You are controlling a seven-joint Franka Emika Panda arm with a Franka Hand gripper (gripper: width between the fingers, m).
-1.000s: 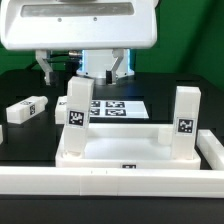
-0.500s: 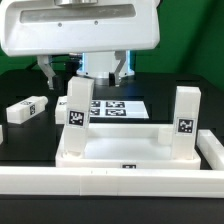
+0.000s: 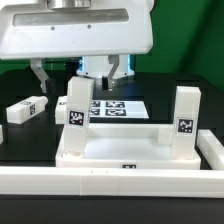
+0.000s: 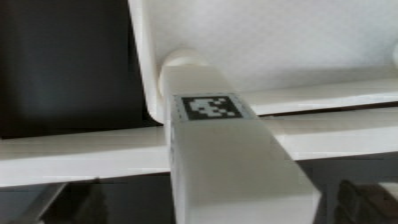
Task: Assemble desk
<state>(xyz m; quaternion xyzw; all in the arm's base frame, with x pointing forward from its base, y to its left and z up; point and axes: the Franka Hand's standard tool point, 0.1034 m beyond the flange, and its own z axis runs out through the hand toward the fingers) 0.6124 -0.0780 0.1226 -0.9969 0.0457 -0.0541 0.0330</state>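
The white tabletop (image 3: 125, 148) lies at the front with two white tagged legs standing in its corners, one on the exterior view's left (image 3: 78, 118) and one on the right (image 3: 186, 122). My gripper (image 3: 75, 74) hangs open just above and behind the left leg, one finger on each side of it. In the wrist view that leg (image 4: 217, 150), with its tag on the side, lies midway between my dark fingers (image 4: 64, 205), and the gripper (image 4: 214, 208) holds nothing. The tabletop's rim (image 4: 285, 50) shows beyond it. A third loose leg (image 3: 25, 108) lies on the black table at the left.
The marker board (image 3: 118, 106) lies flat behind the tabletop. A long white rail (image 3: 110, 183) runs along the front and turns up the right side (image 3: 212, 150), with the tabletop set against it.
My gripper has shifted slightly to the exterior view's left and come lower, and its fingers show about the same size. The legs and tabletop have not moved.
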